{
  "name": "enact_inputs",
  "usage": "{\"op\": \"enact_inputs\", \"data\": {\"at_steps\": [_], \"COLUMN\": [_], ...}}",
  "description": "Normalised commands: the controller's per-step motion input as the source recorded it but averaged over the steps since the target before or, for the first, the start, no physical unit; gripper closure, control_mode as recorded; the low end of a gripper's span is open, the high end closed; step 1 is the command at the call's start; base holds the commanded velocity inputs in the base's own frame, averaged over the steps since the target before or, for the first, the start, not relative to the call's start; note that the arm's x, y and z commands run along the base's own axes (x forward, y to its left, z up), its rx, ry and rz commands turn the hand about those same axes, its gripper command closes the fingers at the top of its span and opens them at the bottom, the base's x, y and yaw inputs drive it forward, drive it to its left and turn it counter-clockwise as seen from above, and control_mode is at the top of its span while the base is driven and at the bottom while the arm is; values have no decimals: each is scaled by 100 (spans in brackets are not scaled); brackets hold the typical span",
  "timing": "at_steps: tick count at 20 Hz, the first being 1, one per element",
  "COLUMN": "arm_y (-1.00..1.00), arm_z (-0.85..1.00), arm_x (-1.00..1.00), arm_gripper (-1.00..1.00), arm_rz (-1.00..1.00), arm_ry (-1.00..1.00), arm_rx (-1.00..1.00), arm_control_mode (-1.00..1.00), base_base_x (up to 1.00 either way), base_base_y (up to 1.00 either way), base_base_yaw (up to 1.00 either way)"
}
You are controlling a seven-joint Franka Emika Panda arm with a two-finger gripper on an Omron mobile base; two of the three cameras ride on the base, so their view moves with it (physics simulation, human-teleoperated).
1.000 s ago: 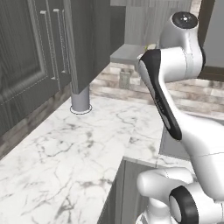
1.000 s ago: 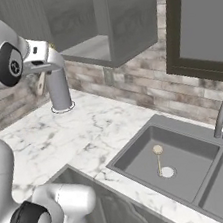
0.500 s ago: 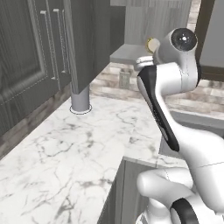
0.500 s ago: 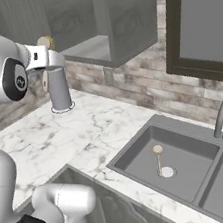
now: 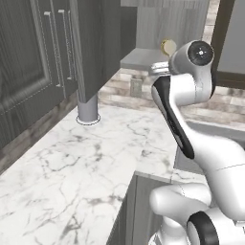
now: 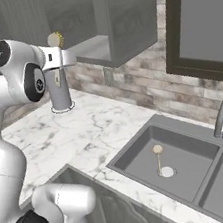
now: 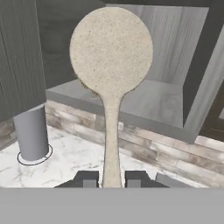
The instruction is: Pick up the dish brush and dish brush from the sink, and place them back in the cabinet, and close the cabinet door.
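My pincer (image 7: 111, 178) pinches the handle of one brush (image 7: 111, 83), whose round head rises up the centre of the hand view before the open cabinet (image 7: 166, 105). Risk, as I judge it: that head could knock the shelf edge or cabinet side on the way in, twisting the thin handle out of my grip. The second brush (image 6: 158, 158) lies in the sink (image 6: 142, 165), lower centre of the right view

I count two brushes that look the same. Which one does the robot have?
The dish brush up by the open cabinet: the hand is shut on its handle, round head up. The other brush lies in the sink, touched by nothing.
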Motion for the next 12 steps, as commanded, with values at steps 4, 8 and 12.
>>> {"op": "enact_inputs", "data": {"at_steps": [4, 8, 12], "arm_y": [-1, 0, 0], "arm_z": [25, 33, 31], "arm_x": [43, 42, 37], "arm_gripper": [100, 100, 100], "arm_rz": [-2, -2, -1], "arm_ry": [0, 0, 0], "arm_rx": [0, 0, 0], "arm_control_mode": [-100, -100, -100], "base_base_x": [0, 0, 0], "base_base_y": [0, 0, 0], "base_base_yaw": [0, 0, 0]}}
